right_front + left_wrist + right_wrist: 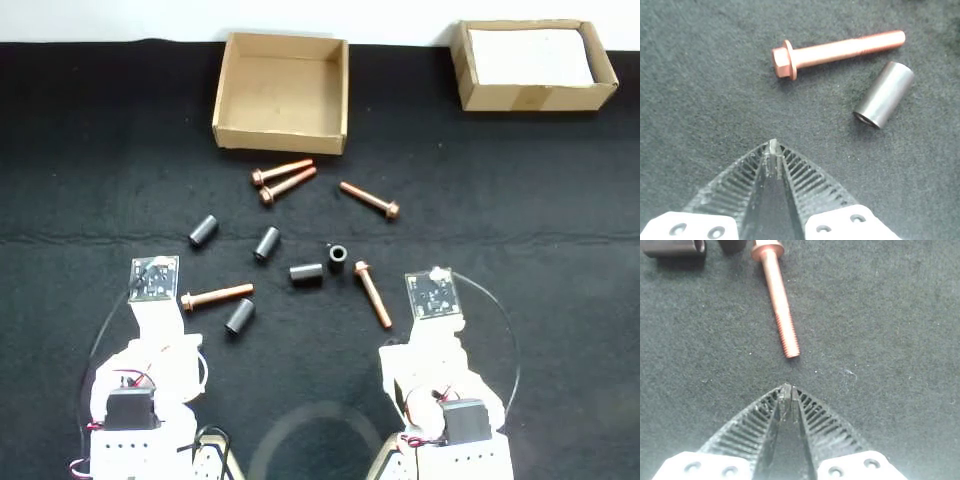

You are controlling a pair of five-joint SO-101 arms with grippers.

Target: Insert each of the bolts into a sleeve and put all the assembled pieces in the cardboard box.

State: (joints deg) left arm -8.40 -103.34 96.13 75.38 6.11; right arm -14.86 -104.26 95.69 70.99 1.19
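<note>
Several copper bolts lie on the black mat, among them one (217, 296) beside my left arm (150, 350) and one (373, 294) beside my right arm (435, 370). Several dark sleeves are scattered between them; one (337, 258) stands upright. The open cardboard box (283, 92) sits at the back with nothing in it. My left gripper (772, 146) is shut and holds nothing, a short way from a bolt's head (785, 64), with a sleeve (885, 101) beside that bolt. My right gripper (787, 389) is shut and holds nothing, just short of a bolt's threaded tip (790, 347).
A second cardboard box (530, 65) with white contents stands at the back right. A pair of bolts (285, 178) lies close in front of the open box, and another bolt (369, 200) to their right. Cables loop around both arm bases.
</note>
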